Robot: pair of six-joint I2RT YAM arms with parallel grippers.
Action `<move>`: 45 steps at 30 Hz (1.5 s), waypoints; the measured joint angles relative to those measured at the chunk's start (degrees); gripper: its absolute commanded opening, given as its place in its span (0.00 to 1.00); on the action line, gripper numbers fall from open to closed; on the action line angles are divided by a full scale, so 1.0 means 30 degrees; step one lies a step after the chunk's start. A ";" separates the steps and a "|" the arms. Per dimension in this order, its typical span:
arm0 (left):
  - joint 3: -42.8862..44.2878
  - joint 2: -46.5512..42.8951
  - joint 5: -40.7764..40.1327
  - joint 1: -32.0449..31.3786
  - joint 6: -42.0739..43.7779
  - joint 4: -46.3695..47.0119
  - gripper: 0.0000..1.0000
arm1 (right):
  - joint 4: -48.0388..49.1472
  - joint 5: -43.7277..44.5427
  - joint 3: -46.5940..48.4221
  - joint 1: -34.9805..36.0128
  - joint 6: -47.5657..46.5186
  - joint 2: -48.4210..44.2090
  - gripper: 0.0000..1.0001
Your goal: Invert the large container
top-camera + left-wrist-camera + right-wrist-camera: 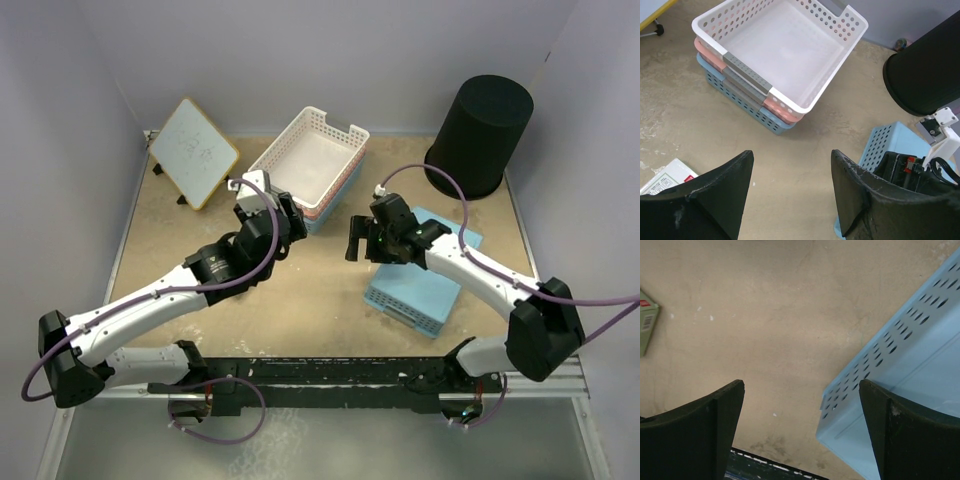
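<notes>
Tall round black plastic wastebasket [478, 135] is seemingly sitting rim-down already, so the left gripper [792, 160] and right gripper [801, 387], both open and empty, should be keeping clear.

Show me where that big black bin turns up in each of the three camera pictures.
Top external: the black bin is at the upper right, at the far right of the scene.
Left wrist: the bin fills the upper right corner, cut off by the picture's edge.
Right wrist: not in it.
Shared landmark: the light blue basket shows in all three views, lying nearer the arms than the bin.
</notes>
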 measured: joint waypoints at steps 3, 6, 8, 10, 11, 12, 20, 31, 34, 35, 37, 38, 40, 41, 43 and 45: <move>0.0000 0.0102 -0.0066 0.0000 0.0000 -0.0029 0.61 | -0.0984 0.1078 -0.0095 -0.0087 0.0044 0.0408 1.00; 0.0000 0.0211 -0.0044 0.0000 0.0007 -0.0029 0.61 | -0.2368 0.2273 -0.0474 -0.1355 -0.0255 -0.0095 1.00; 0.0000 0.0328 -0.0015 0.0000 0.0015 0.0015 0.61 | -0.3024 0.2681 -0.0765 -0.3213 -0.0561 -0.0612 1.00; 0.0000 0.0532 0.0109 0.0000 0.0022 0.0080 0.61 | -0.3657 0.3534 -0.0954 -0.5304 -0.0787 -0.1158 1.00; 0.0000 0.0627 0.0153 0.0000 0.0022 0.0095 0.61 | -0.3920 0.4160 -0.1013 -0.6062 -0.0860 -0.1413 1.00; 0.0000 0.0765 0.0262 0.0000 0.0029 0.0138 0.61 | -0.4197 0.4648 -0.1020 -0.6470 -0.0889 -0.1625 1.00; 0.0007 0.1122 0.0852 0.0000 0.0036 0.0568 0.61 | -0.3723 0.3585 -0.1406 -0.6207 -0.1501 -0.2229 0.98; 0.0000 0.1129 0.1290 0.0000 0.0160 0.0772 0.61 | -0.4102 0.5938 -0.2616 -0.7366 -0.0838 -0.0721 1.00; 0.0029 0.1173 0.1435 0.0000 0.0401 0.0765 0.61 | -0.4182 0.7592 -0.2550 -0.8116 -0.0430 -0.0648 1.00; 0.0102 0.1246 0.1479 0.0000 0.0525 0.0678 0.61 | -0.4211 0.8138 -0.2514 -0.8240 -0.0291 -0.0634 1.00; 0.0335 0.1486 0.1574 0.0000 0.0685 0.0619 0.61 | -0.4364 0.8925 -0.2193 -0.8437 0.0015 -0.0466 1.00; 0.0415 0.1581 0.1610 0.0000 0.0750 0.0612 0.61 | -0.4357 0.9194 -0.2011 -0.8480 0.0160 -0.0335 1.00; 0.0546 0.1712 0.1705 0.0000 0.1005 0.0619 0.61 | -0.4299 0.9821 -0.1610 -0.8568 0.0525 0.0044 1.00; 0.0576 0.1734 0.1763 0.0000 0.1064 0.0597 0.61 | -0.4255 1.0018 -0.1501 -0.8604 0.0670 0.0204 1.00; 0.0692 0.1807 0.1902 0.0000 0.1319 0.0568 0.61 | -0.4182 1.0353 -0.1464 -0.8641 0.0874 0.0452 1.00; 0.0962 0.1967 0.2018 0.0000 0.1581 0.0474 0.61 | -0.4167 1.0542 -0.1464 -0.8765 0.1013 0.0627 1.00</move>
